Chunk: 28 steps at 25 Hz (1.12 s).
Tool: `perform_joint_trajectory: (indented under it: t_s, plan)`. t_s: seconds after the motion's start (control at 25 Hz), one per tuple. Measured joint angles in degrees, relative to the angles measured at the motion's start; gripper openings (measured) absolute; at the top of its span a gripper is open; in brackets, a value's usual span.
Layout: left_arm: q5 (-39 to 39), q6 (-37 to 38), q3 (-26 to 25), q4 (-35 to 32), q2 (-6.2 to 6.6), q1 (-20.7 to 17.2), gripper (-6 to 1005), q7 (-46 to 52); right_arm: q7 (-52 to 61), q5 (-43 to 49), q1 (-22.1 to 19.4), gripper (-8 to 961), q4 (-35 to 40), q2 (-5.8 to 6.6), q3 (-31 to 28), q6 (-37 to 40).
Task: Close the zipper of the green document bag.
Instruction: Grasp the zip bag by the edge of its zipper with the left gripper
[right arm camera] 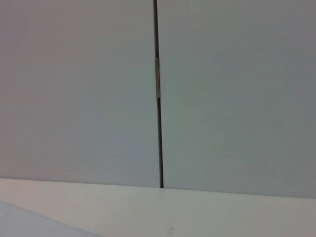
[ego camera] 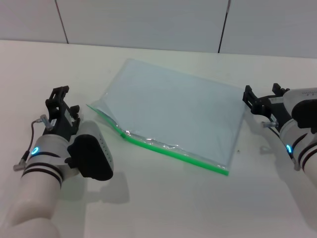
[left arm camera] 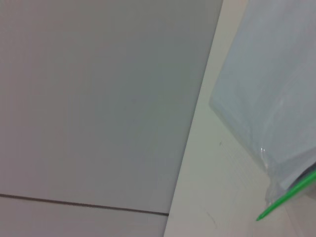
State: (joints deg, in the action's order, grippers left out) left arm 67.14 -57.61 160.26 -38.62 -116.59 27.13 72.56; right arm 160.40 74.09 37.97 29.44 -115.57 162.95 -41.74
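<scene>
Left gripper (ego camera: pixel 60 103), empty, jaws part open, sits beside the gaping end of the zipper (ego camera: pixel 173 150); this strip runs diagonally along the near edge of the green document bag (ego camera: pixel 173 106) toward the right gripper (ego camera: pixel 257 101).

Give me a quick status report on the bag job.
Left gripper and right gripper flank the translucent green document bag, touching nothing. Bright green zipper strip gapes at left end. Nothing in the way.

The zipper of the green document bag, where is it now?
In the head view, the zipper runs along the green document bag's near edge, mid-table, between both arms.
</scene>
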Motion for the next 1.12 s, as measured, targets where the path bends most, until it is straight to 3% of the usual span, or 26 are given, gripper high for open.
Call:
perform_joint_trajectory:
  t_s: [1.12]
  plan:
    - [0.0, 5.6, -0.6, 4.5, -0.15, 4.1, 615, -0.5, 0.0, -0.1, 0.2, 758, 0.2, -0.09, 0.0, 0.0]
